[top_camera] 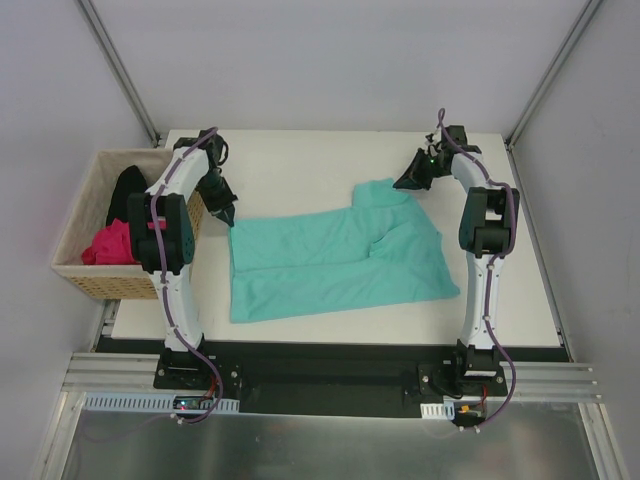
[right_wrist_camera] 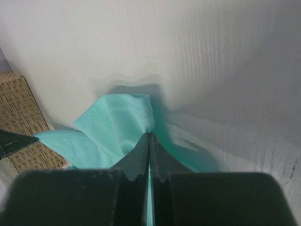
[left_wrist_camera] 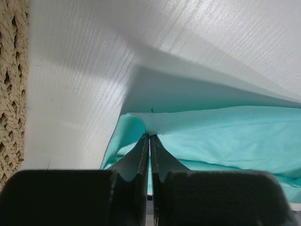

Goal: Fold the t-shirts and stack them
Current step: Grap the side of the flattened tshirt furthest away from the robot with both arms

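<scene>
Top external view: the teal t-shirt [top_camera: 330,260] lies spread across the middle of the white worktop [top_camera: 300,160], mostly flat, with a rumpled fold toward its right side. The left tool [top_camera: 228,217] is clenched on the shirt's far left corner, just beside the wicker basket [top_camera: 75,270], which stands at the left edge of the worktop. The right tool [top_camera: 403,184] is clenched on the shirt's far right part, where the cloth is drawn up into a small peak. In each wrist view the fingers are pressed together with a pinch of teal cloth between their tips, lifted a little off the worktop. Inside the basket, the pink t-shirt [top_camera: 108,245] is bunched at the near end and the black t-shirt [top_camera: 128,190] lies just beyond it.
</scene>
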Robot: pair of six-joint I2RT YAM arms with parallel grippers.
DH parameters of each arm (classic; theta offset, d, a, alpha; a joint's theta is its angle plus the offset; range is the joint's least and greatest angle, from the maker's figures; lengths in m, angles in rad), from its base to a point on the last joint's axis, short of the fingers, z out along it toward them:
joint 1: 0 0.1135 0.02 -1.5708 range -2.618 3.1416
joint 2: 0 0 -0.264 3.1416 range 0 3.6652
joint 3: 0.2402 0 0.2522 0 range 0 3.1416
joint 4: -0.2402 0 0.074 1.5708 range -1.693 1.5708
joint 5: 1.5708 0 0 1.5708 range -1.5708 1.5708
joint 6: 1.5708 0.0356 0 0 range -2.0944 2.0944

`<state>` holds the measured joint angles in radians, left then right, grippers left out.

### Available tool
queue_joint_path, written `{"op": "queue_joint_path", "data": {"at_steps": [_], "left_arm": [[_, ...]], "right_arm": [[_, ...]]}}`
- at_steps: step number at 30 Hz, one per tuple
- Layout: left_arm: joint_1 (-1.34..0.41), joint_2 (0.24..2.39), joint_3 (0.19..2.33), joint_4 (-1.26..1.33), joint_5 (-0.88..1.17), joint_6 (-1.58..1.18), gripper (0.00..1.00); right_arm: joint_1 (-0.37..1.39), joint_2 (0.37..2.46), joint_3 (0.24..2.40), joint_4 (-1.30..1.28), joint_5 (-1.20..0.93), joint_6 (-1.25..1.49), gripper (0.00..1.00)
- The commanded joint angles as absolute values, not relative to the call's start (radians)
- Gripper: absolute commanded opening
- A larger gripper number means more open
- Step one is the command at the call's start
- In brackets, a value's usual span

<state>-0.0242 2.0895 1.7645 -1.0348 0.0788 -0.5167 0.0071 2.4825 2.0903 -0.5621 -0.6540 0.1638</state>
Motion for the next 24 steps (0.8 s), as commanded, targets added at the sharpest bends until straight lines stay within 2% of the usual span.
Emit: {"op": "queue_joint_path", "data": {"at_steps": [1, 24], "left_arm": [[-0.015, 2.005, 1.770, -1.066, 0.078, -0.526, 0.00], [-0.018, 1.928, 1.775, -1.106, 0.092, -0.482, 0.00]], "right_arm": [[0.002, 2.358, 2.080, -0.561, -0.666, 0.149, 0.01], [0.003, 2.025, 1.648, -0.477, -0.627, 0.080, 0.01]]}}
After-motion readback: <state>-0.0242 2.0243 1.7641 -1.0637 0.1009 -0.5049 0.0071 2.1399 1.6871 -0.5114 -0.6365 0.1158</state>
